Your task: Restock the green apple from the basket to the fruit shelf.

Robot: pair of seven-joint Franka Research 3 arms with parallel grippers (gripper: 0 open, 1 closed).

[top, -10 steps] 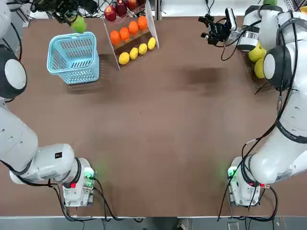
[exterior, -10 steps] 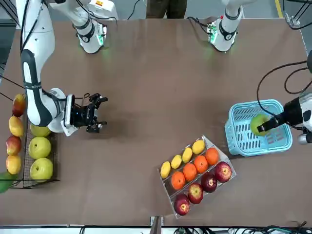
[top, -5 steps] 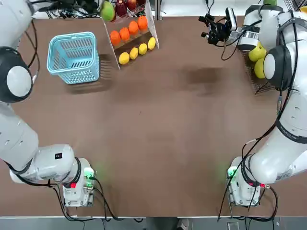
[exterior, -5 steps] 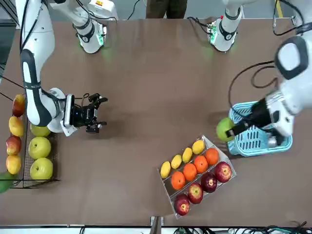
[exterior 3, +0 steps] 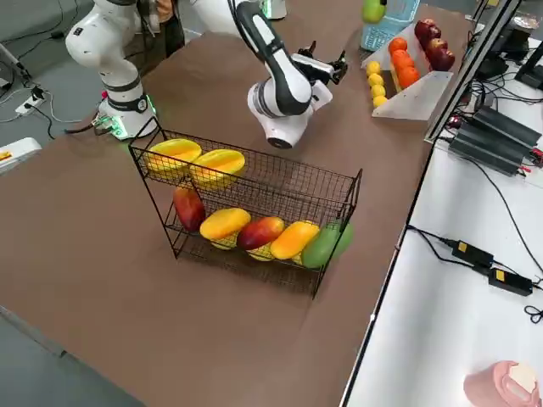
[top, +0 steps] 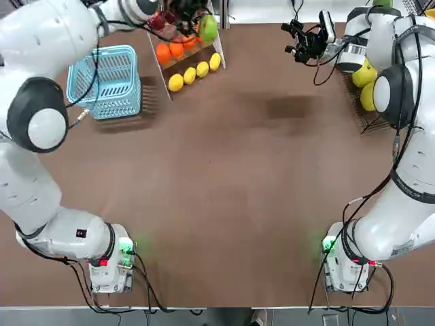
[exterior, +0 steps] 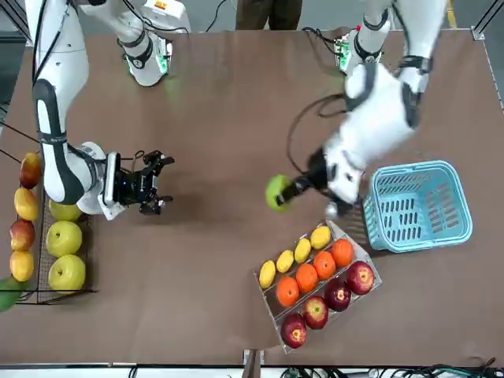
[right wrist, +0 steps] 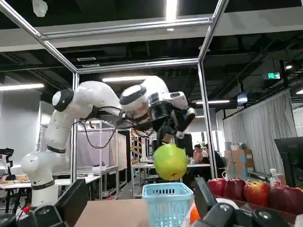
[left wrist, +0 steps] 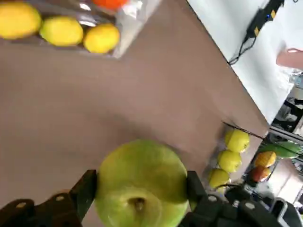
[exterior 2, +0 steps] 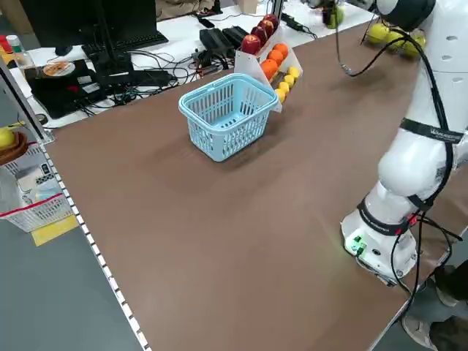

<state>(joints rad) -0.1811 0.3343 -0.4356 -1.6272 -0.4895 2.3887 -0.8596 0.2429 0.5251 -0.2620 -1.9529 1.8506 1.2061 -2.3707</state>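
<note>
Top view: the left gripper (top: 197, 20) sits half cut off at the far edge over the white-sided slanted fruit stand (top: 185, 51), so its pinch on the small round yellow-green apple (top: 208, 28) is hard to read.

Front view shows the apple clear of the light blue lattice-mesh plastic basket (exterior: 417, 206), carried above the brown table (exterior: 236, 118); the right gripper (exterior: 155, 183) hangs empty, fingers parted, near the black thin-wire fruit rack (exterior: 47, 236).

Left wrist view alone shows both fingers (left wrist: 85, 189) pressed against the apple's sides.
</note>
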